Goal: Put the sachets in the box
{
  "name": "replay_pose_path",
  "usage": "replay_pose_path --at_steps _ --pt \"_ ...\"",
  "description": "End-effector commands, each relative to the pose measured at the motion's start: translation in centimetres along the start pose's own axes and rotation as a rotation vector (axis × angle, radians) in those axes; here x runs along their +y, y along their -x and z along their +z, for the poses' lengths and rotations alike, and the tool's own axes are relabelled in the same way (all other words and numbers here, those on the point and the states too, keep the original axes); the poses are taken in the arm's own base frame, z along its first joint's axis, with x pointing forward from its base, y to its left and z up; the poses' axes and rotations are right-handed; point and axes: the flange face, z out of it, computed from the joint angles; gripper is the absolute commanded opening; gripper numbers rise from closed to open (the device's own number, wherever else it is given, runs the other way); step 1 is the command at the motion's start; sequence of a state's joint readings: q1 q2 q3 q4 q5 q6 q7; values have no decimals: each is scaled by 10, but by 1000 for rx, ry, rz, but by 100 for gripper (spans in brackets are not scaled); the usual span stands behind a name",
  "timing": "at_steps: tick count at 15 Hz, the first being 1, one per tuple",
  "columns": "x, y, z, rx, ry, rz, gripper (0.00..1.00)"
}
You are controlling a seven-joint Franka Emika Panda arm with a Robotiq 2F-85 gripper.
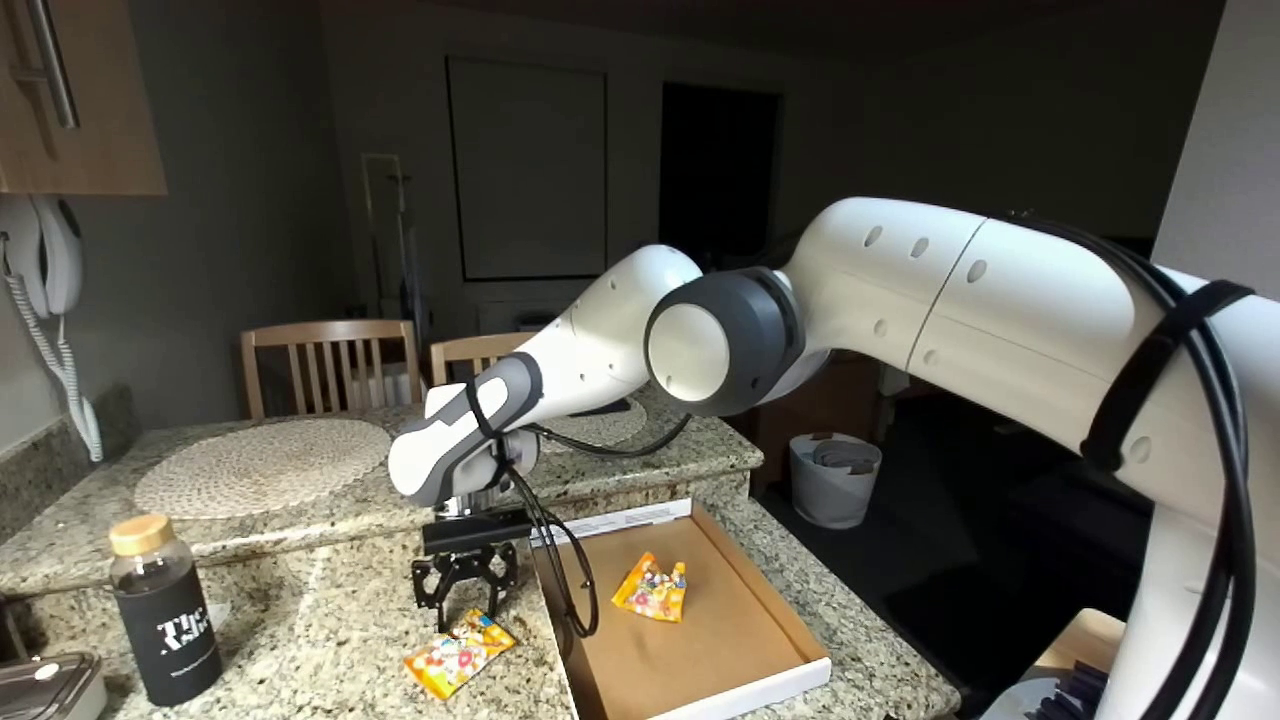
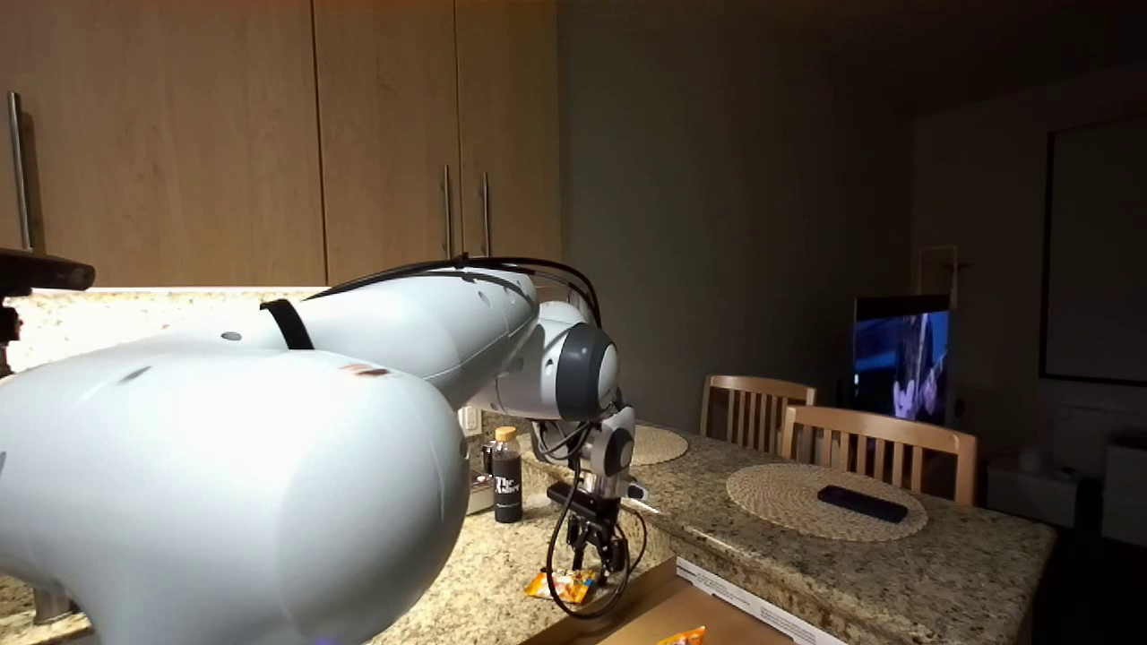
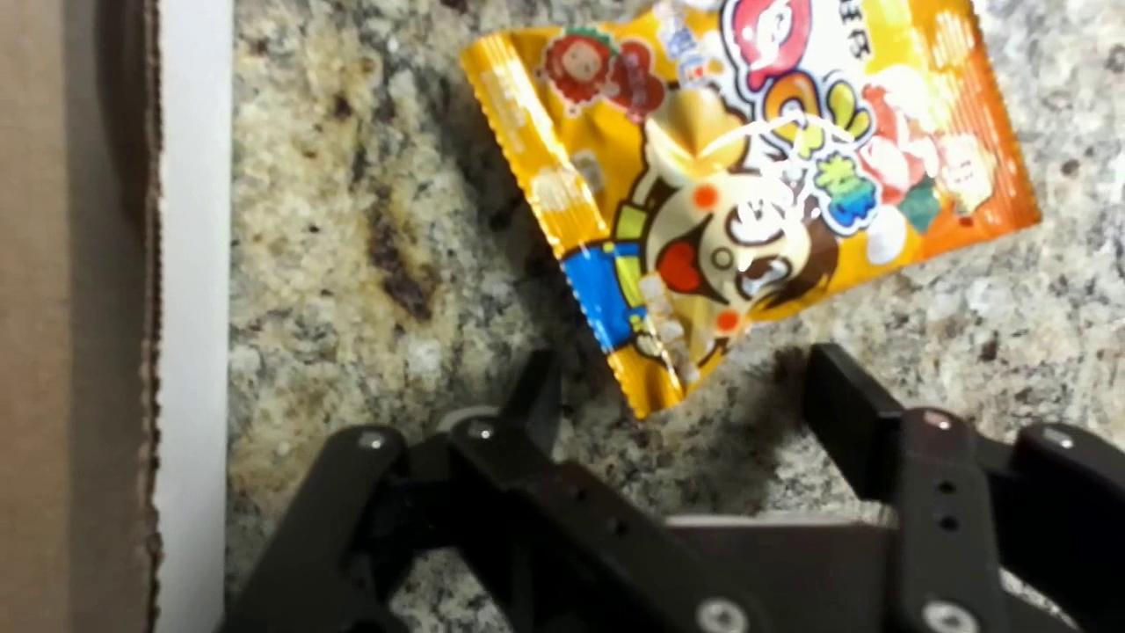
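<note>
A yellow sachet (image 1: 458, 655) lies flat on the granite counter beside the box; it also shows in an exterior view (image 2: 557, 587) and large in the wrist view (image 3: 747, 176). Another sachet (image 1: 650, 590) lies inside the box, and its edge shows in an exterior view (image 2: 685, 637). The shallow box (image 1: 735, 640) has a brown inside and white rim; its rim shows in the wrist view (image 3: 192, 308). My gripper (image 1: 467, 614) is open and empty, pointing down just above the counter sachet. In the wrist view the sachet's near corner reaches between the fingertips (image 3: 685, 396).
A dark bottle with a tan lid (image 1: 170, 620) stands on the counter, with a lidded container (image 1: 55, 688) near it. A raised granite ledge behind holds round placemats (image 1: 265, 465) and a phone (image 2: 862, 503). A cable loop (image 1: 580, 570) hangs from my wrist over the box's edge.
</note>
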State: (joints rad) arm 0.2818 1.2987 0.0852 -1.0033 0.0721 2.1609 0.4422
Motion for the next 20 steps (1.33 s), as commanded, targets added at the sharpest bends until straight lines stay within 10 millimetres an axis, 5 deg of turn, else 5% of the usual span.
replay_pose_path --at_steps 1,6,11,12,13,15,20 --pt "-5 4 3 -10 -13 24 42" --pt "-10 4 -1 -2 -24 29 10" --pt "-9 1 -5 16 -34 52 3" --pt "-9 0 -6 16 -39 58 5" --pt "-8 0 -7 21 -45 66 30" --pt "-9 3 -6 23 -38 64 35" --pt "-14 7 -7 66 -42 107 65"
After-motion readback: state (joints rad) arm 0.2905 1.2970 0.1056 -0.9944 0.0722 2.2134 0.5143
